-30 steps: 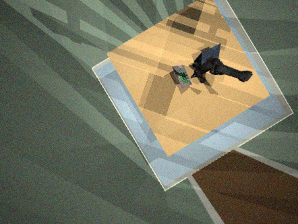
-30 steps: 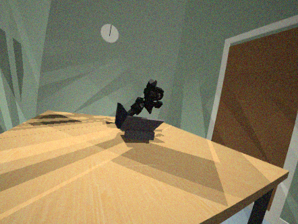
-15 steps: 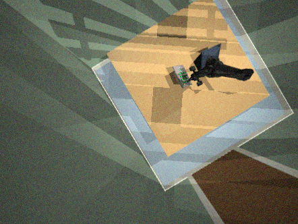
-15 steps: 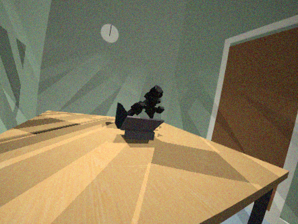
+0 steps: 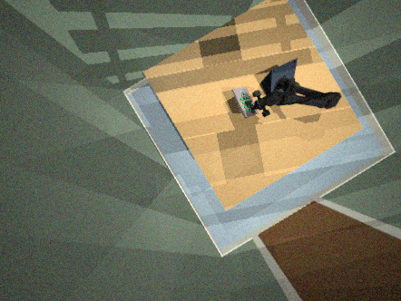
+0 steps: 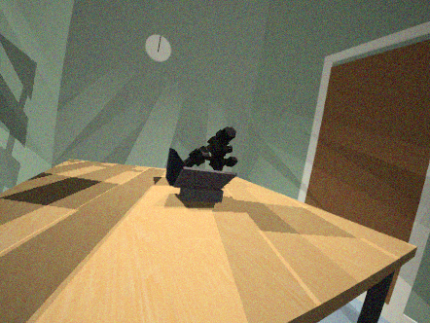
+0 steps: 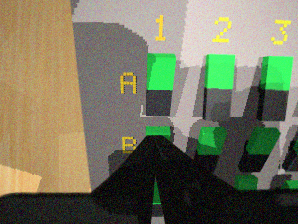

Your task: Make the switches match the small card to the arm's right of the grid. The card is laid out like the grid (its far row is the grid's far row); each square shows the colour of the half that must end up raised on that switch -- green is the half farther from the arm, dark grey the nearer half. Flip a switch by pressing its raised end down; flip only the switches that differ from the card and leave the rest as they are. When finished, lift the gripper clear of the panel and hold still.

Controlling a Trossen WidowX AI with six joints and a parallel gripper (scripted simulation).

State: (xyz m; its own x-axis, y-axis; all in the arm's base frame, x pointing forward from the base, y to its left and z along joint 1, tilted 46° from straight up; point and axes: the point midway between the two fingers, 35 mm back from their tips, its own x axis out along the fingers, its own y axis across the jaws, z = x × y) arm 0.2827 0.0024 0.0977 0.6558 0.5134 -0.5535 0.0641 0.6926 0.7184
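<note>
The grey switch panel [image 5: 238, 92] [image 6: 206, 179] [image 7: 100, 107] stands tilted on the table. In the wrist view, switches A1 [image 7: 161, 72], A2 [image 7: 220, 72] and A3 [image 7: 276, 74] show green far halves and dark near halves. My gripper [image 7: 154, 142] is shut and empty, its tips over switch B1 [image 7: 158, 130], hiding most of it; contact cannot be told. Switches B2 [image 7: 212, 140] and B3 [image 7: 263, 141] are in shadow to the right. Row C is mostly hidden by the fingers. Column 4 is partly in view at the wrist view's right edge; the card is outside it. Raised halves are hard to tell.
A dark blue upright board [image 5: 285, 73] [image 6: 173, 167] stands beside the arm. The wooden table [image 5: 204, 159] [image 6: 146, 263] [image 7: 37, 100] carries patchy shadows. A brown door [image 5: 336, 249] [image 6: 370, 141] is beyond the table.
</note>
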